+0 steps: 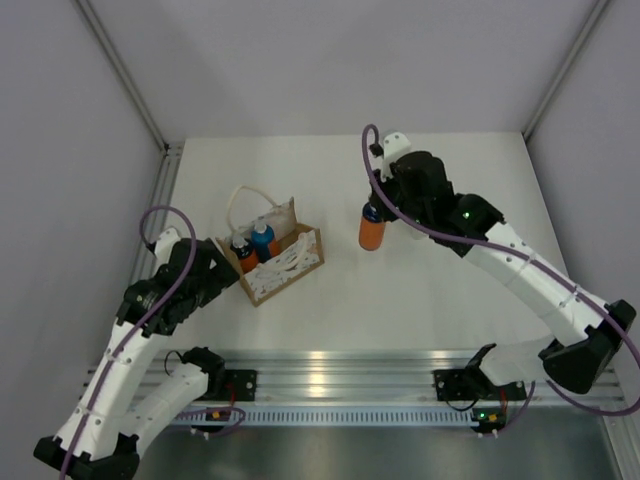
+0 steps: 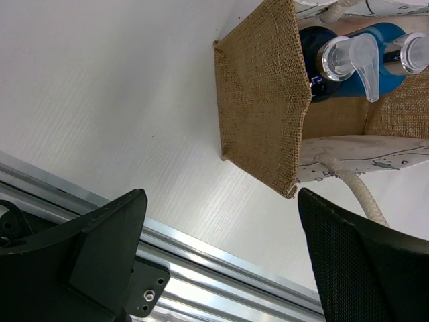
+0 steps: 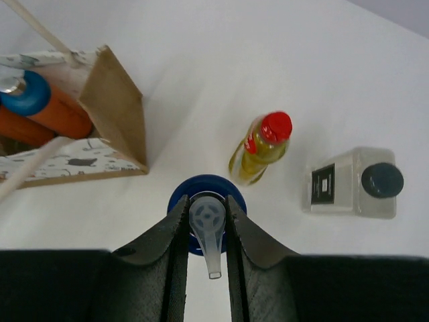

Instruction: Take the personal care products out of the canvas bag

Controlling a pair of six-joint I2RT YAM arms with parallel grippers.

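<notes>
The canvas bag (image 1: pixel 283 262) stands left of centre on the table, with white rope handles. Two pump bottles stand in it, one with a bright blue top (image 1: pixel 263 238) and one with a dark top (image 1: pixel 240 246); both also show in the left wrist view (image 2: pixel 375 47). My right gripper (image 1: pixel 378 205) is shut on the clear pump head (image 3: pixel 207 221) of an orange bottle (image 1: pixel 372 233) with a dark blue cap, right of the bag. The slim yellow bottle (image 3: pixel 261 147) and the whitish square bottle (image 3: pixel 355 182) stand beyond it. My left gripper (image 1: pixel 222 262) is open and empty at the bag's left end (image 2: pixel 261 107).
An aluminium rail (image 1: pixel 330 375) runs along the table's near edge, close under my left gripper (image 2: pixel 224 235). Grey walls enclose the table on three sides. My right arm hides the yellow and whitish bottles in the top view.
</notes>
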